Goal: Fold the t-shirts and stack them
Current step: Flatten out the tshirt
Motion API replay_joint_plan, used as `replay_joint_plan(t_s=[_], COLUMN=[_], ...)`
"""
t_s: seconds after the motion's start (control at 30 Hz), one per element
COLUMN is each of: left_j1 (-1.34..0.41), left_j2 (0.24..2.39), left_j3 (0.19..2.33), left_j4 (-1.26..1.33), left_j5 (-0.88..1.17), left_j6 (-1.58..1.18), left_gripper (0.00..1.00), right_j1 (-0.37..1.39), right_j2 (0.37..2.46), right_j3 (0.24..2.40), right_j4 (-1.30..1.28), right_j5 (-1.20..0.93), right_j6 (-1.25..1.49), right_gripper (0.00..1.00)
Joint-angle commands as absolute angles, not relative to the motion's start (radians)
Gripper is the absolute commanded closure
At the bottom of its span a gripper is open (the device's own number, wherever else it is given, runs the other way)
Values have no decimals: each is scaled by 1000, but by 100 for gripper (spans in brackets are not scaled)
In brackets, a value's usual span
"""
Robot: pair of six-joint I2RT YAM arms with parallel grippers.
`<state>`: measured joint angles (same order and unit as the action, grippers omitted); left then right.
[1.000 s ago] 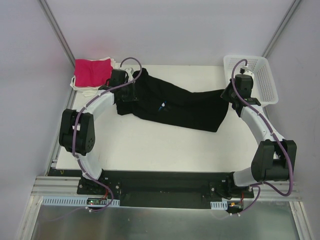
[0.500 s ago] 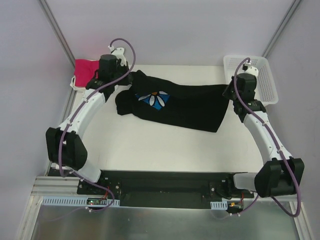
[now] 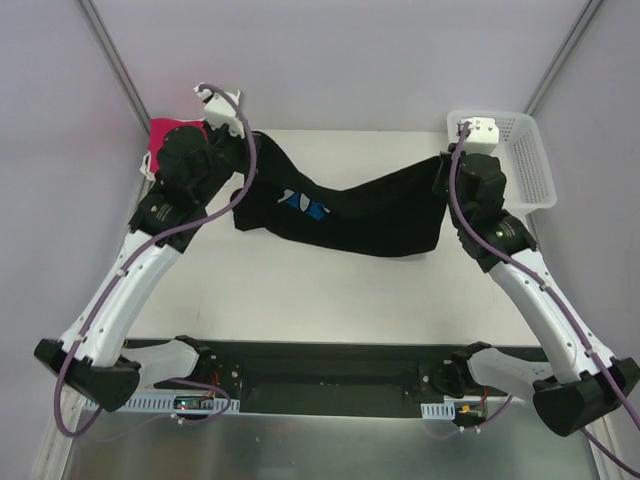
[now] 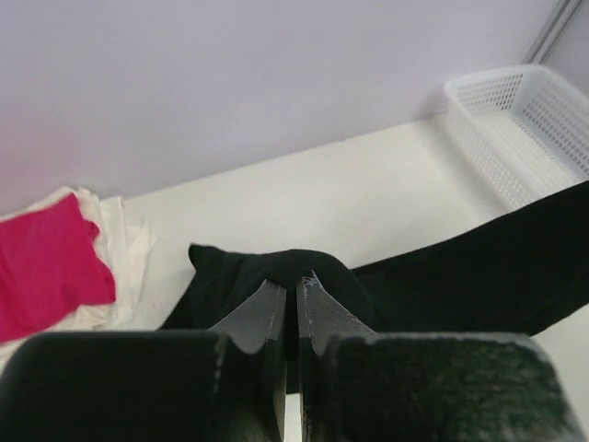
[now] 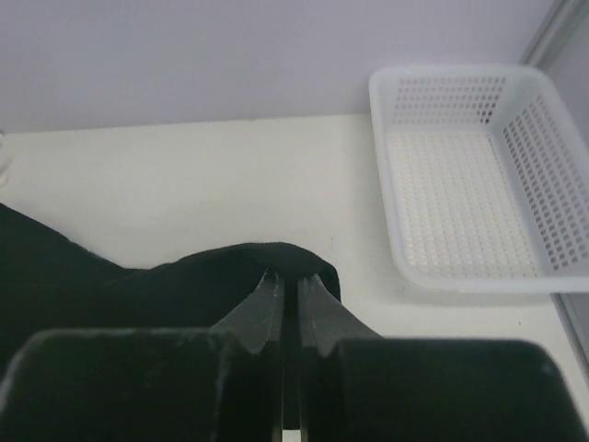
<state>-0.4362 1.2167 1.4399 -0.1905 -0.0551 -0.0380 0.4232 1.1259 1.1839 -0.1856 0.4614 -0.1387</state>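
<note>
Top external view gives me the black shirt [image 3: 380,210] strung left to right across the far half of the tabletop [image 3: 330,290]. Its long axis runs from my left claw to my right claw, the middle sags, and the blue flower print [image 3: 303,203] is crumpled toward the left end. I cannot tell whether the lower edge touches the tabletop.

On the left wrist view, the left claw [image 4: 293,287] is pinched almost closed on a bunched fold of black cloth, and the shirt trails off to the right. On the right wrist view, the right claw [image 5: 288,281] is clamped the same way on the other end, with cloth running away to the left.

The pink shirt [image 4: 46,267] lies on the white shirts [image 4: 124,249] at the far left corner, so the left arm is nearer that pile. The basket [image 3: 530,170] sits at the far right, near the right claw.

My read is that the next move depends on the 2 claws holding that left-right line taut and level, so the shirt can go down flat. The slack in the middle may wrinkle it.
</note>
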Motion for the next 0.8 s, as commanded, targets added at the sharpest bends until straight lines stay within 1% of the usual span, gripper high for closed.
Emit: replay_joint_plan(t_s=[0.0,0.07,0.1,0.13,0.17,0.23,0.3,0.37,0.43,0.53,0.63,0.77], left_j1=[-451,-451,-451,-451,-451,-453,-451,-451,-451,-451,-451,-451], left_j2=[1048,1006,997,977,967,948,945,954,963,971,971,974], left_j3=[1394,1414,1420,1424,1428,1452,1505,1612,1713,1820,1886,1948], left_j4=[-5,75,107,144,238,317,348,341,312,267,238,193], left_j5=[-89,-81,-77,-75,-71,-48,-23,-5,20,43,74,106], left_j6=[73,109,164,198,234,351,429,468,495,499,500,480], left_gripper=[100,100,100,100,100,100,100,100,100,100,100,100], right_j1=[469,476,477,479,479,479,480,479,480,479,479,479], right_j2=[1005,994,986,982,979,977,980,991,1006,1029,1023,983], right_j3=[1273,1314,1331,1342,1365,1393,1471,1523,1613,1735,1762,1746], right_j4=[-9,113,148,238,286,423,469,520,522,445,410,384], right_j5=[493,447,430,405,385,326,276,206,164,127,103,83], right_j6=[-285,-368,-399,-423,-481,-535,-587,-642,-678,-715,-729,-719], right_gripper=[99,100,99,100,99,99,99,99,99,99,100,100])
